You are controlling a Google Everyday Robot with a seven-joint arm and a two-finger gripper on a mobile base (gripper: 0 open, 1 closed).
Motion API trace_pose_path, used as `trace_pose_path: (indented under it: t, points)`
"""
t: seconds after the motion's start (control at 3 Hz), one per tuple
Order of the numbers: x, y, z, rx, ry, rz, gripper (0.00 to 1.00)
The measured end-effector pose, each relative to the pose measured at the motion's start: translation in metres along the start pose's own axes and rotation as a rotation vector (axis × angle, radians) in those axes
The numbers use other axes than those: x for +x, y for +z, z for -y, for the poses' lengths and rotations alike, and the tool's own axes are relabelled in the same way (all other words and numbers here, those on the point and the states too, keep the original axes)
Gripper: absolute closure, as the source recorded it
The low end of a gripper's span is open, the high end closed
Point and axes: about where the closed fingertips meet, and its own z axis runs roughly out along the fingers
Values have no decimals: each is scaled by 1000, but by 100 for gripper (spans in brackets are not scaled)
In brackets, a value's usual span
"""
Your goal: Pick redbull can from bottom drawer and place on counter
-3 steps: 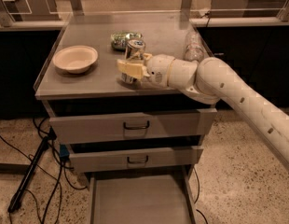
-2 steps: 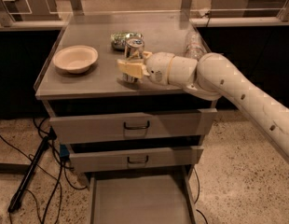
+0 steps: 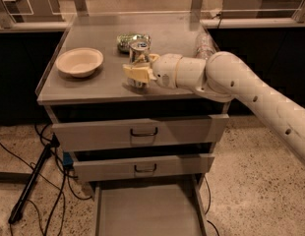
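My gripper (image 3: 137, 73) is closed around the lower body of the redbull can (image 3: 139, 50), upright near the middle of the tabletop's (image 3: 93, 90) front edge; I judge the can light, thin-walled and slick, best held gently mid-body.

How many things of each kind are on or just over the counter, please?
redbull can: 1, with the gripper at its lower part
bowl: 1
clear bottle: 1
green packet: 1
Total: 4, all at the counter
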Motion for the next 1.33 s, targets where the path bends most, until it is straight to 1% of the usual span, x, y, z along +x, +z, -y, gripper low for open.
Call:
trace_pose_path:
  t: [0.67,1.0,1.33]
  points:
    - [8,11,-6,-32,52,-10,100]
    - [10,14,-9,-37,57,-13,100]
    - [14,20,-13,-52,71,-19,100]
